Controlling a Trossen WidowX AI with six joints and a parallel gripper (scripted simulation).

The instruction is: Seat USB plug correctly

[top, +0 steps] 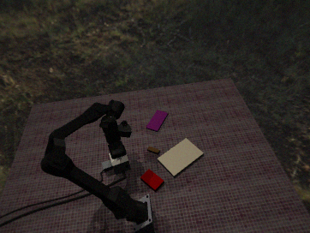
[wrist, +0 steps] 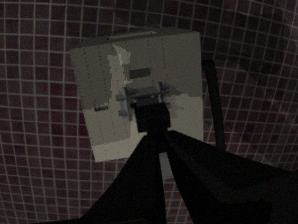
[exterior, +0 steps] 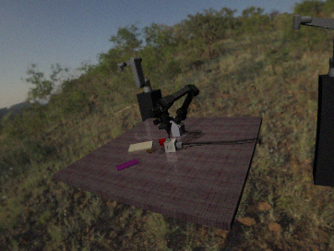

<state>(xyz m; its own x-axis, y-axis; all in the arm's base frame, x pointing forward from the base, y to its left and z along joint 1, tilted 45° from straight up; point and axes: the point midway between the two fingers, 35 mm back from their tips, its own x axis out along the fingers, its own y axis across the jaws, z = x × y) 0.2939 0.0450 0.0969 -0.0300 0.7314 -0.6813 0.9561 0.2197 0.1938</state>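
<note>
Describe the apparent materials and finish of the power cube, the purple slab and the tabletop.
Power cube: likely moulded plastic, matte; pale flat faces with thin slots.
Purple slab: perhaps plastic or painted card; even colour, no visible grain.
Tabletop: woven cloth or small tiles, can't tell which; fine pale grid over mottled maroon.
</note>
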